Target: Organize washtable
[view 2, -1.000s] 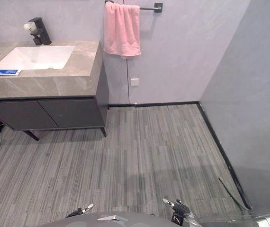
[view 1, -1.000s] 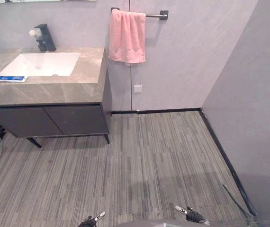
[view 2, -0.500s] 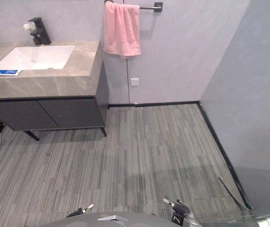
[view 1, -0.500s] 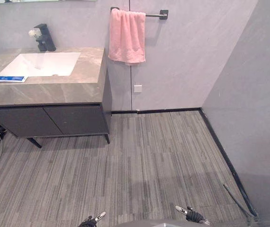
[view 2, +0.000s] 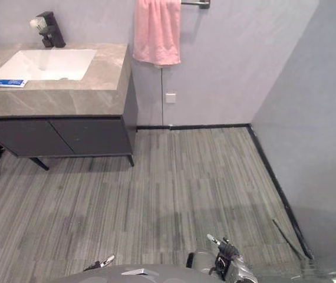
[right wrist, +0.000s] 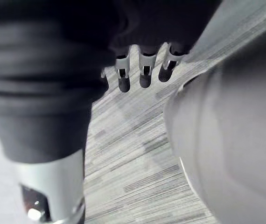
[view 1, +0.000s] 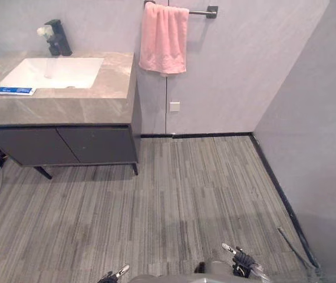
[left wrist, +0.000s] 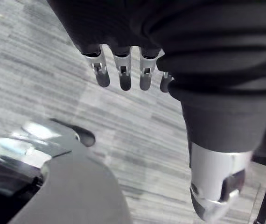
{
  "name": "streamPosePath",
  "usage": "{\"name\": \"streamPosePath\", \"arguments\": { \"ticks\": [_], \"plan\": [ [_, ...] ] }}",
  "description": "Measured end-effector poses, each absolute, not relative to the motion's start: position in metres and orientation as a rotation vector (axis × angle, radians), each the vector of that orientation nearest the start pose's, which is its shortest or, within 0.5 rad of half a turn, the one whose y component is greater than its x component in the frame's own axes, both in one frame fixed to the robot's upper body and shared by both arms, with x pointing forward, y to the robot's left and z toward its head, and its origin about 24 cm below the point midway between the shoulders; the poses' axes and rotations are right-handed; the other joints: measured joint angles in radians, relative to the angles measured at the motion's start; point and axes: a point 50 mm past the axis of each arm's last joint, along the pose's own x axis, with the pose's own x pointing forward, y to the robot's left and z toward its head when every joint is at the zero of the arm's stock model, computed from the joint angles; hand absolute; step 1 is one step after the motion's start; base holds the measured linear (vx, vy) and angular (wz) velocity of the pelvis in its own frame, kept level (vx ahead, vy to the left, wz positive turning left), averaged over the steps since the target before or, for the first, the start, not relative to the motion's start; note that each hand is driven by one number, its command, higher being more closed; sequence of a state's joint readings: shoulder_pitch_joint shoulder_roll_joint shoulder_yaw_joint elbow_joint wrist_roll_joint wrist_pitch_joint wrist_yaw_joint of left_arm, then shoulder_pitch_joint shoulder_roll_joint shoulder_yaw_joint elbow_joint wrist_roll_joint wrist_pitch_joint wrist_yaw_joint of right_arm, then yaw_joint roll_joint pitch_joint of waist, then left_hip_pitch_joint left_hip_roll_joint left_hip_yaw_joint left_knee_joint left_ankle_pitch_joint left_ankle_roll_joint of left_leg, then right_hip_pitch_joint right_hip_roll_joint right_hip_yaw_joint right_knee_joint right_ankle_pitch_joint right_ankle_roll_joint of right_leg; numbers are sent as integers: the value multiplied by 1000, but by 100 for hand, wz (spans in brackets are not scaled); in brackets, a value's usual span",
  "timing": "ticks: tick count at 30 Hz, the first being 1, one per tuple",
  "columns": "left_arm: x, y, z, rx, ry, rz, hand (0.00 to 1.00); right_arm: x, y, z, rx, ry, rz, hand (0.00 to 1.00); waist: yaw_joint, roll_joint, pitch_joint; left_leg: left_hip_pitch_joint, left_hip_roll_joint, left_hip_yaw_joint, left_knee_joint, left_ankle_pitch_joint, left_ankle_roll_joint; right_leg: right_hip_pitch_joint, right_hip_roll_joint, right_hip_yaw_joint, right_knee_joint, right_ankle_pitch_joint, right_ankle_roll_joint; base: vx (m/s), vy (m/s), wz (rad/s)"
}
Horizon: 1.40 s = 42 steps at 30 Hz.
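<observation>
1. Left eye view: you see the grey stone worktop at the upper left, well apart from both hands. A white basin is sunk into it, and a dark tap stands at the basin's back edge. A blue-and-white toothpaste tube lies flat on the worktop, by the basin's front left corner. A pink towel hangs from a bar on the wall, just right of the worktop. The left hand and the right hand sit low at the bottom edge, over the striped floor.
2. Right eye view: you get the same layout, with dark cabinet doors under the worktop.
3. Left wrist view: the left hand's fingers are straight and released, above the floor.
4. Right wrist view: the right hand's fingers are likewise straight and released, above the floor.
</observation>
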State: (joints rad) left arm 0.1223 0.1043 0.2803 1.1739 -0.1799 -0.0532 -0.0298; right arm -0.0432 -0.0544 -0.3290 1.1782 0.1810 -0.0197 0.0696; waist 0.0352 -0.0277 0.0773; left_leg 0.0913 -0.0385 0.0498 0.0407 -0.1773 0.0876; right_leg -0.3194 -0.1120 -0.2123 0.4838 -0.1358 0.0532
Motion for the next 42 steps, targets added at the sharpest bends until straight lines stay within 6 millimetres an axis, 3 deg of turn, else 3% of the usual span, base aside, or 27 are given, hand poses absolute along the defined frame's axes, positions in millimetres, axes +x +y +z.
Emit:
{"name": "streamPosePath", "arguments": {
  "ticks": [2,3,5,7,8,9,10,11,12,14,17,19,21,22,23,24,25,27,28,29,30,32,36,37,39,41,42],
  "plan": [
    [50,220,-169,-231,1178,434,0,117,-198,-161,342,1052,-347,0,-7,-2,1,22,11,-4,-27,-10,-15,-13,10,-30,-202,54,8,55,23,-4],
    [51,221,-169,-228,1178,433,0,115,-199,-161,362,1054,-367,0,-15,-6,3,37,14,-8,-47,-20,-31,-17,20,-28,-349,130,26,14,34,2],
    [52,224,-168,-215,1176,428,0,107,-201,-163,416,1062,-421,0,-37,-15,14,73,14,-29,-49,-46,-61,-21,22,-15,-440,171,42,186,-87,29],
    [52,226,-167,-231,1167,441,0,93,-206,-166,492,1077,-510,0,-56,-10,14,94,50,-47,16,-136,-89,-28,38,-10,-374,172,8,376,-265,41],
    [49,226,-168,-251,1167,461,0,85,-209,-167,526,1074,-559,0,-57,10,3,100,95,-48,66,-185,-128,-21,80,-21,-324,155,-31,589,-444,41],
    [46,232,-167,-276,1156,497,0,77,-208,-169,569,1077,-610,0,-56,-4,-5,28,130,-50,358,-219,-163,19,110,-23,-277,200,-83,573,-454,33],
    [51,232,-166,-288,1139,503,0,75,-210,-169,578,1074,-626,0,-54,11,-6,-35,157,-49,525,-205,-177,38,132,-36,-259,175,-96,507,-403,21],
    [53,227,-166,-304,1123,498,0,77,-211,-168,577,1059,-628,0,-50,31,-4,-135,198,-47,754,-110,-181,75,163,-49,-256,138,-116,247,-291,-32],
    [56,218,-167,-328,1119,481,0,88,-211,-165,562,1026,-602,0,-21,50,11,-238,239,-51,1006,48,-180,134,205,-20,-261,102,-139,186,-280,-77],
    [71,217,-164,-337,1066,469,0,110,-211,-160,537,981,-554,0,9,56,57,-341,254,-29,1196,9,-152,225,227,39,-274,63,-164,149,-194,-89],
    [83,222,-158,-320,1002,471,0,127,-199,-157,503,972,-477,0,30,28,74,-480,228,39,1080,-66,-156,400,180,78,-378,51,-173,439,-176,-34],
    [85,220,-156,-330,971,475,0,139,-195,-153,484,954,-438,0,39,13,79,-526,211,102,742,-60,-154,487,127,93,-419,8,-121,560,-70,-30],
    [80,210,-159,-355,988,479,0,147,-196,-149,452,931,-410,0,60,51,58,-516,198,106,298,40,-160,552,104,98,-440,-47,-78,569,21,-36],
    [78,207,-160,-362,992,480,0,148,-196,-149,436,932,-397,0,62,64,52,-515,200,102,224,61,-156,566,104,103,-439,-69,-69,597,102,-34],
    [67,207,-162,-367,1016,502,0,146,-192,-151,432,944,-382,0,64,64,43,-524,183,82,259,166,-157,601,83,119,-416,-123,-72,663,147,-19],
    [61,209,-163,-373,1029,526,0,144,-183,-153,442,958,-364,0,61,37,22,-514,144,78,269,210,-123,590,50,127,-353,-140,-76,706,159,-10],
    [59,212,-163,-363,1035,528,0,143,-181,-153,445,964,-358,0,61,20,13,-501,127,86,261,213,-118,571,24,136,-297,-139,-76,637,169,2],
    [57,222,-163,-337,1048,540,0,140,-178,-155,458,972,-361,0,57,-32,12,-423,54,113,262,182,-49,455,-49,184,36,-69,-5,559,163,15],
    [57,224,-163,-327,1050,535,0,137,-178,-155,460,977,-366,0,53,-39,12,-395,38,114,264,168,-37,425,-61,198,129,-15,10,437,142,36],
    [61,223,-162,-313,1049,512,0,130,-181,-157,456,988,-377,0,43,-36,15,-344,24,109,263,136,-17,353,-73,221,331,84,57,298,143,41],
    [64,223,-162,-303,1047,499,0,130,-180,-157,457,988,-370,0,30,-27,18,-287,20,103,256,119,-5,286,-71,224,477,83,58,215,139,34],
    [67,220,-162,-310,1039,489,0,128,-178,-158,459,992,-362,0,28,-14,15,-199,24,105,199,118,-5,193,-81,204,546,70,49,39,100,9],
    [80,212,-161,-323,1014,463,0,128,-176,-158,454,989,-358,0,28,2,21,-48,45,106,76,97,-24,148,-134,96,290,11,44,-131,103,-1],
    [90,207,-159,-330,994,442,0,128,-172,-158,462,993,-351,0,27,6,15,-47,68,108,78,69,-37,151,-125,40,59,22,55,-289,42,-9],
    [93,201,-160,-349,992,436,0,129,-171,-158,458,995,-341,0,23,1,12,-54,79,106,90,49,-59,157,-101,29,-161,95,48,-212,-32,-6],
    [96,202,-159,-343,978,438,0,126,-169,-159,436,1008,-322,0,14,-16,-1,-55,75,85,103,32,-85,185,-91,29,-254,191,38,22,-232,30],
    [96,204,-159,-339,979,440,0,121,-169,-161,432,1028,-323,0,11,-25,-18,-55,72,59,109,19,-106,223,-85,2,-301,178,37,138,-342,42]
  ]
}}
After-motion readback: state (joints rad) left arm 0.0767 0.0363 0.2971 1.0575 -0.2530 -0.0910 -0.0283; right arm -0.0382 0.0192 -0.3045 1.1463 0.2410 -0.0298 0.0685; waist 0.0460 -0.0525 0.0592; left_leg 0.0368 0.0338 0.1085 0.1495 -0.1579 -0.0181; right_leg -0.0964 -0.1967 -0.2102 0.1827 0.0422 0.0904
